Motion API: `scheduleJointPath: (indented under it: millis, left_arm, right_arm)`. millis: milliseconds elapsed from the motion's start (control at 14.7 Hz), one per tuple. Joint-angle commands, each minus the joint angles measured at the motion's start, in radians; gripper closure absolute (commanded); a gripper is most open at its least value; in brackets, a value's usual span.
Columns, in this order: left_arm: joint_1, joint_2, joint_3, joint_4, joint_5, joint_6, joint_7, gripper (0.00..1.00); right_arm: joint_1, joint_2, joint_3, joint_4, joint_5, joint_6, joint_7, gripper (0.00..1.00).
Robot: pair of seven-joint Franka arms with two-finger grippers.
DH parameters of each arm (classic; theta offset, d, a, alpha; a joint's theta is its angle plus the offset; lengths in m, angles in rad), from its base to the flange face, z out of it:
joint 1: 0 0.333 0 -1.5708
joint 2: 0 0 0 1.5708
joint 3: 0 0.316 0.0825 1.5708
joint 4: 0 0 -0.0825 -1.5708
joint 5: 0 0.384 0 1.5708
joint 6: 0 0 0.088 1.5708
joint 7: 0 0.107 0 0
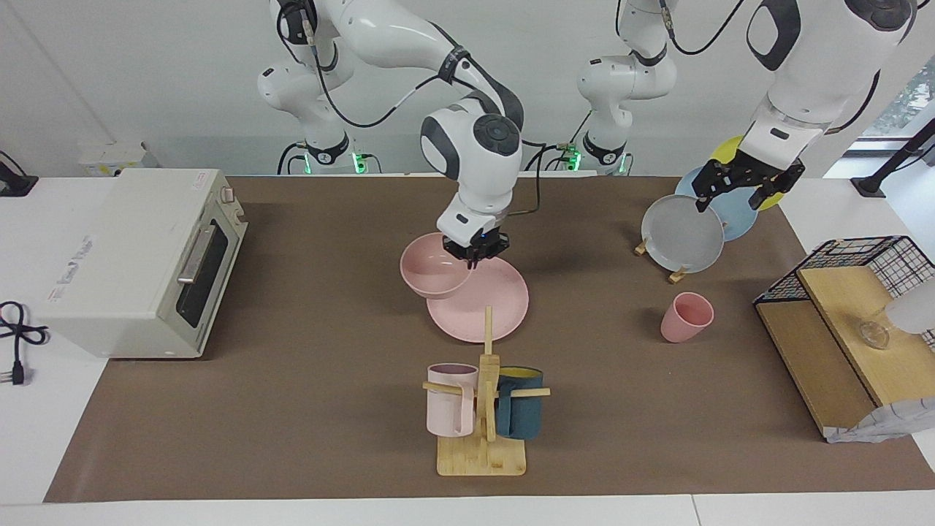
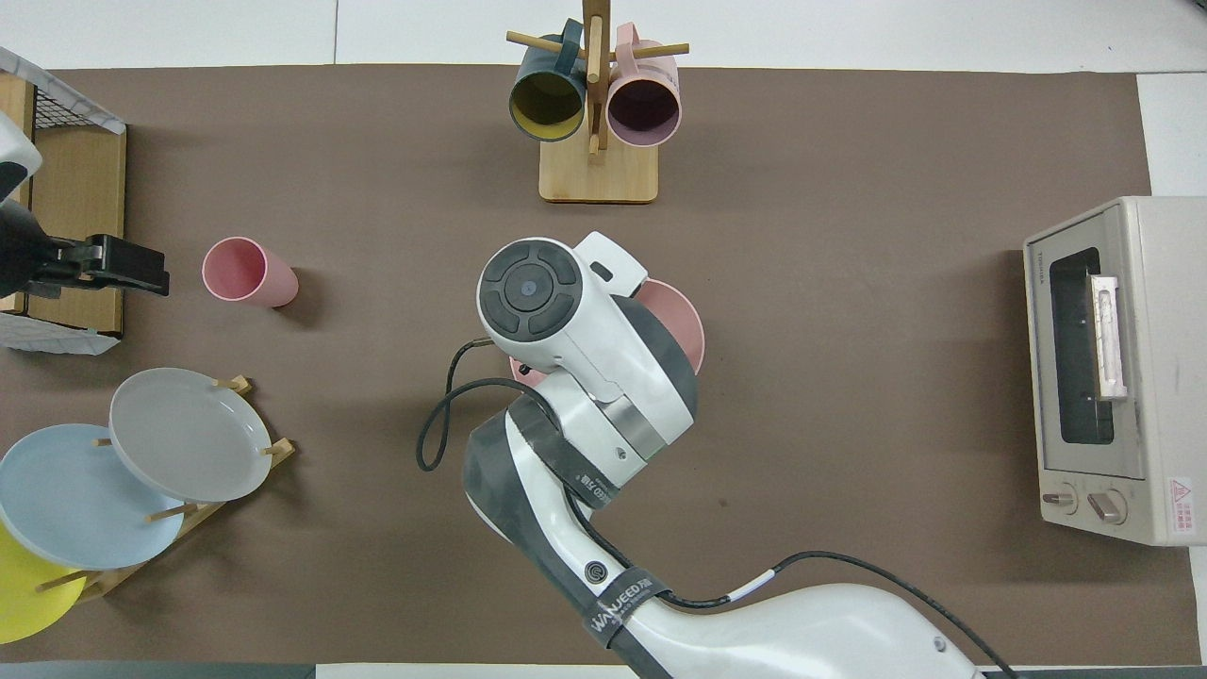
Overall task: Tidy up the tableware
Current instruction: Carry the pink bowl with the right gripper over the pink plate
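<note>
A matte pink plate (image 1: 489, 307) lies in the middle of the brown mat. My right gripper (image 1: 475, 257) is shut on the rim of the pink bowl (image 1: 431, 272), which sits tilted at the plate's edge toward the right arm's end; I cannot tell whether it rests on the plate. In the overhead view the right arm's wrist covers its gripper, and only parts of the bowl (image 2: 681, 325) and plate (image 2: 524, 373) show. The pink cup (image 1: 685, 316) stands alone toward the left arm's end. My left gripper (image 1: 734, 191) is open and empty, raised over the table.
A rack with grey, blue and yellow plates (image 1: 683, 234) stands near the left arm. A mug tree (image 1: 483, 409) with a pale pink and a teal mug is farther out than the pink plate. A toaster oven (image 1: 139, 263) and a wire-and-wood shelf (image 1: 833, 329) stand at the table's ends.
</note>
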Motion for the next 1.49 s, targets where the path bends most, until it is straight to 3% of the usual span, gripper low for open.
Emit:
scheduleJointPath:
  millis: [0, 340, 611, 951, 1019, 1154, 1222, 1290, 1358, 1426]
  left_arm:
    - [-0.014, 0.042, 0.006, -0.038, -0.011, 0.098, -0.019, 0.0]
    - [-0.045, 0.253, 0.006, -0.007, -0.064, 0.229, -0.048, 0.0]
    - [-0.057, 0.312, 0.006, -0.029, -0.064, 0.266, -0.095, 0.0]
    - [-0.057, 0.326, 0.007, -0.067, -0.064, 0.309, -0.129, 0.0]
    - [-0.057, 0.324, 0.009, -0.091, -0.064, 0.335, -0.127, 0.0]
    - [-0.052, 0.324, 0.009, -0.116, -0.063, 0.365, -0.127, 0.0]
    - [-0.048, 0.324, 0.009, -0.119, -0.063, 0.371, -0.126, 0.0]
    - [-0.046, 0.324, 0.009, -0.121, -0.061, 0.375, -0.123, 0.0]
    - [-0.046, 0.324, 0.009, -0.127, -0.058, 0.383, -0.118, 0.0]
    - [-0.046, 0.323, 0.009, -0.144, -0.057, 0.414, -0.112, 0.03]
  right_arm:
    - [0.01, 0.008, 0.0, -0.007, 0.014, 0.043, 0.012, 1.0]
    - [0.024, 0.0, 0.002, -0.093, 0.015, 0.167, 0.012, 1.0]
    - [0.042, 0.008, 0.002, -0.096, 0.022, 0.191, 0.015, 1.0]
    - [0.044, 0.011, 0.002, -0.098, 0.057, 0.195, 0.016, 1.0]
    - [0.038, 0.013, 0.002, -0.098, 0.06, 0.198, 0.016, 0.8]
    - [0.041, 0.013, 0.002, -0.098, 0.062, 0.21, 0.018, 0.56]
    - [0.035, 0.008, 0.002, -0.083, 0.06, 0.195, 0.016, 0.37]
    - [0.035, 0.014, 0.002, -0.052, 0.054, 0.173, 0.018, 0.11]
    - [0.03, 0.019, 0.0, -0.002, 0.045, 0.137, 0.016, 0.0]
    - [0.013, 0.008, -0.007, 0.034, 0.043, 0.082, 0.005, 0.0]
